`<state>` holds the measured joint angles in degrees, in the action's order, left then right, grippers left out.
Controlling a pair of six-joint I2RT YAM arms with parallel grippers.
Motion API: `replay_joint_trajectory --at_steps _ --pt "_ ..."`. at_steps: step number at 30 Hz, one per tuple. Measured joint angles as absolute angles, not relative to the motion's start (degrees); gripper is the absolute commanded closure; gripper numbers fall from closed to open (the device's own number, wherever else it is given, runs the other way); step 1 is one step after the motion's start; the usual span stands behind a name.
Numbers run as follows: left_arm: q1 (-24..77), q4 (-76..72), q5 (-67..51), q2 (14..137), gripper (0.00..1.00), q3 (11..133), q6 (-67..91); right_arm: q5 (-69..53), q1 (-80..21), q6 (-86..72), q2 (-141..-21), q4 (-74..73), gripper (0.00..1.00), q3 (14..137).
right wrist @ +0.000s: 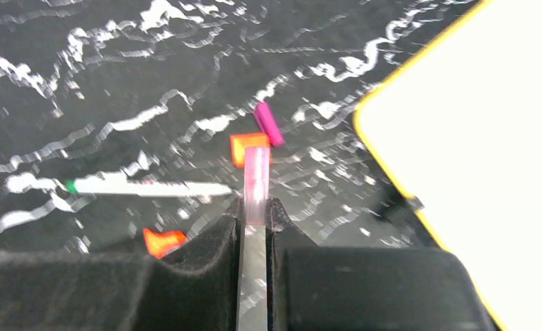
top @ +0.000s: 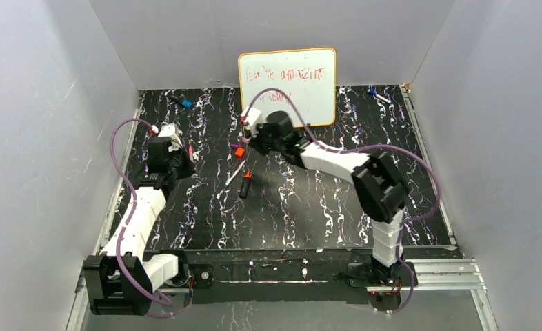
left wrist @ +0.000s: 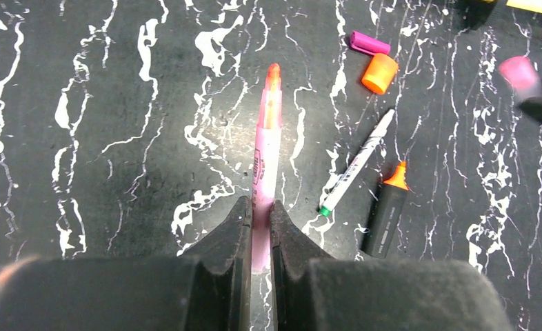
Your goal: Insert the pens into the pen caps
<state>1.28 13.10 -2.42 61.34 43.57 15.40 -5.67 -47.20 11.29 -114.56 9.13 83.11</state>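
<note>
My left gripper (left wrist: 259,207) is shut on a slim pink marker (left wrist: 267,148) whose bare orange tip points away from me; in the top view the gripper (top: 185,160) sits at the left of the mat. My right gripper (right wrist: 256,205) is shut on a pink cap (right wrist: 256,181), held above the mat near the whiteboard; it also shows in the top view (top: 249,141). On the mat lie a purple cap (left wrist: 369,43), an orange cap (left wrist: 379,73), a slim white pen (left wrist: 358,163) and a thicker black marker with an orange end (left wrist: 385,214).
A yellow-framed whiteboard (top: 287,86) stands at the back centre, close to my right gripper. Blue-tipped pens lie at the back left (top: 183,103) and back right (top: 377,95). Grey walls close in the black marbled mat (top: 309,207) on three sides.
</note>
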Motion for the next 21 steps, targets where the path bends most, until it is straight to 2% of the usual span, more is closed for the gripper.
replay_joint_trajectory --at_steps 4,8,14,21 --pt "1.3 12.3 -5.2 62.6 1.0 43.6 15.4 -11.2 -41.0 21.9 -107.3 10.9 0.84 74.2" --pt "1.3 11.7 -7.8 64.3 1.0 43.6 15.4 -18.6 -34.7 35.1 -106.5 6.1 0.84 68.2" --pt "1.3 10.5 -11.0 65.3 1.0 43.5 15.4 -29.4 -27.2 48.9 -108.9 -10.2 0.84 69.9" --pt "1.3 9.6 -13.1 66.2 1.0 43.5 15.4 -33.6 -25.5 55.2 -109.5 -16.3 0.81 71.7"
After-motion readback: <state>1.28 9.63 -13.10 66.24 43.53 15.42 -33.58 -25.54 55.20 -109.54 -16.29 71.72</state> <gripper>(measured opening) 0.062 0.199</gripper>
